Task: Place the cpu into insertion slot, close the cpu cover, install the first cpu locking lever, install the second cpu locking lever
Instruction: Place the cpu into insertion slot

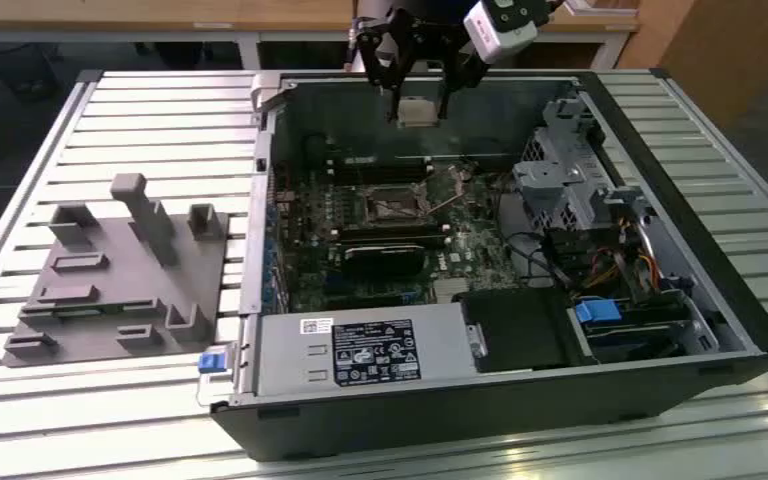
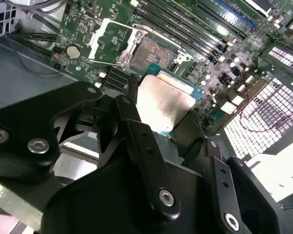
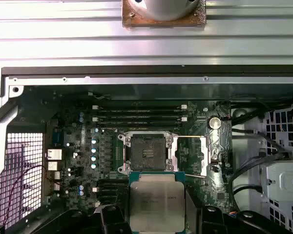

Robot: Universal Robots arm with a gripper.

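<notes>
The fingers [image 2: 139, 141] are spread wide around the cpu [image 2: 163, 105], pinching the pale silvery chip by two opposite edges so that its metal top faces the wrist cameras. In the exterior view the cpu [image 1: 418, 112] hangs in the air over the far side of the open computer case [image 1: 491, 420], clear of the board below.

Under it, in the first wrist view, the insertion slot [image 3: 146, 152] lies uncovered with its dark centre showing, and the cpu [image 3: 157, 202] is apart from it, its near edge lined up just beside the slot's rim. The cpu cover [image 3: 205, 153] is swung open and lies flat next to the slot, green board visible through its window, with a round coin battery [image 3: 214, 122] close by. Long black memory slots [image 3: 136, 114] run along the slot's other side.

Further out in the exterior view, a black cooler [image 1: 384, 262] sits on the motherboard [image 1: 471, 255], and a grey moulded fixture [image 1: 117, 280] rests on the slatted tabletop [image 1: 157, 120] at the exterior view's left
</notes>
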